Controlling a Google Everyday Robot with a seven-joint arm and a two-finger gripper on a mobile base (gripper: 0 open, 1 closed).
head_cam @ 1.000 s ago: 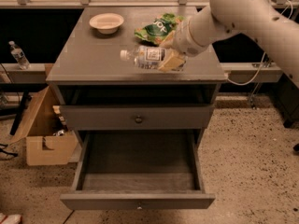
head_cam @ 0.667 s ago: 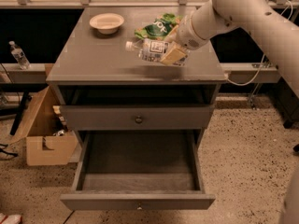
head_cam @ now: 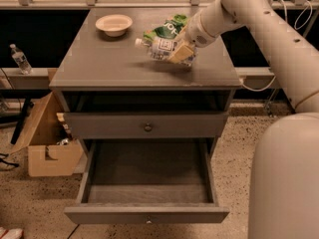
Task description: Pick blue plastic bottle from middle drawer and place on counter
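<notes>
Over the counter's right half, toward the back edge: pincer (head_cam: 180, 55) is opening around the small clear plastic bottle with white cap and white label (head_cam: 158, 48) at its base end, cap pointing at the left edge.

Changes over the last second:
- bottle has gone from lying roughly level, closer to the front edge, to tilted with the cap end higher, and has shifted toward the back edge
- it now overlaps the crumpled green bag (head_cam: 169, 28)
- shadow sits on the flat grey counter (head_cam: 109, 63) under it, so it reads as not yet set down

Meaning: the bottle is being lowered onto the counter above the wide grey open drawer (head_cam: 147, 214). I see nothing in the part of the drawer that shows. Placement isn't done; the pincer is only starting to let go. Bare surface lies to the left, short of the pale round bowl (head_cam: 114, 24) at the back-left.

Hard to read:
- bottle base and far pincer finger are hidden behind the tan near finger
- can't tell if any part of the bottle touches the counter or the bag
- white arm (head_cam: 234, 9) covers the back-right corner
- robot body blocks the lower right
</notes>
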